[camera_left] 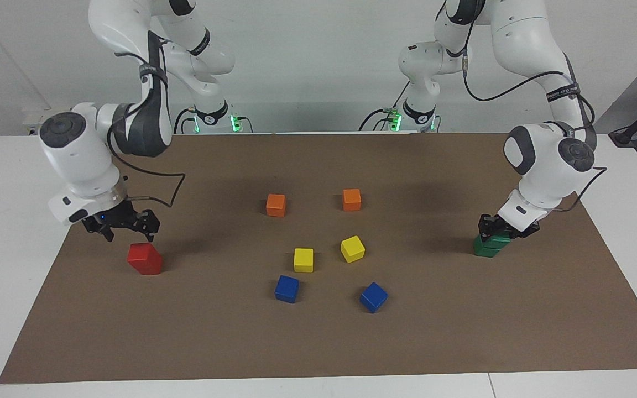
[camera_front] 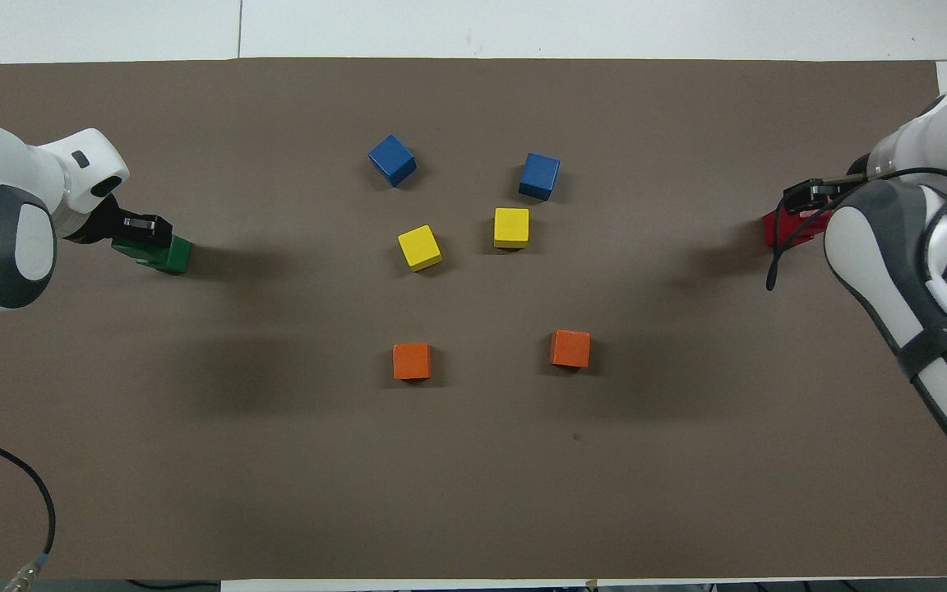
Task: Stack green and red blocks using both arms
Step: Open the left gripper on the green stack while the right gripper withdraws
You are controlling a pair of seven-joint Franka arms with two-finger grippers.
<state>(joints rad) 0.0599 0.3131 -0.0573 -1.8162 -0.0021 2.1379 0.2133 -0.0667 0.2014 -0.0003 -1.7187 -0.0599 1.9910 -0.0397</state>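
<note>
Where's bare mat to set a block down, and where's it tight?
Free: the mat strip nearer the robots than the orange cubes, and each stretch between the central cubes and the end stacks. Crowded: among the yellow cubes and blue cubes.

At the right arm's end of the tabletop you see the red blocks (camera_left: 144,258), bright and plain; only one cube shape is clearly readable, and whether it is a stack of two cannot be told. The right gripper (camera_left: 124,225) hangs just above it, jaws spread, not touching. At the left arm's end you see the green blocks (camera_left: 490,245), dark green cubes stacked one on the other, roughly aligned. The left gripper (camera_left: 496,229) has its jaws clamped on the upper green block.
</note>
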